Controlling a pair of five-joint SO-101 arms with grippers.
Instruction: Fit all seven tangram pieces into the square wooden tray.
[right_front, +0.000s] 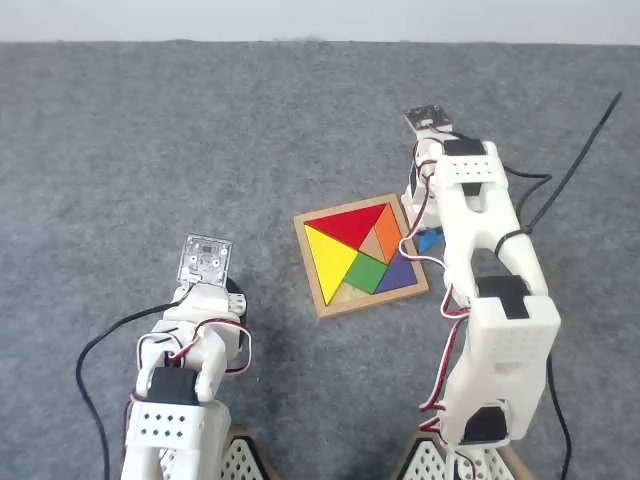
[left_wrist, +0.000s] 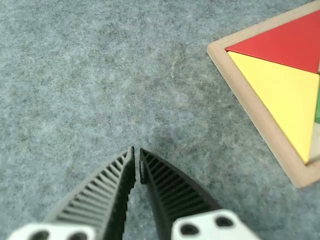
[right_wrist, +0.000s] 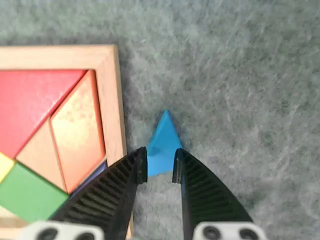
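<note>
The square wooden tray (right_front: 313, 272) lies mid-table holding red (right_front: 352, 225), yellow (right_front: 328, 262), orange (right_front: 389, 232), green (right_front: 368, 272) and purple (right_front: 400, 272) pieces, with bare wood patches between them. A blue triangle (right_wrist: 162, 142) lies on the mat just outside the tray's right rim (right_wrist: 111, 100). My right gripper (right_wrist: 160, 162) hovers over the triangle's wide end, slightly open, its fingertips overlapping the piece's corners. My left gripper (left_wrist: 136, 151) is shut on nothing over bare mat, left of the tray corner (left_wrist: 220, 52).
Grey felt mat (right_front: 150, 140) covers the table, with open room to the left and behind the tray. The right arm's body (right_front: 490, 250) stands close along the tray's right side. Cables (right_front: 570, 180) trail beside both arms.
</note>
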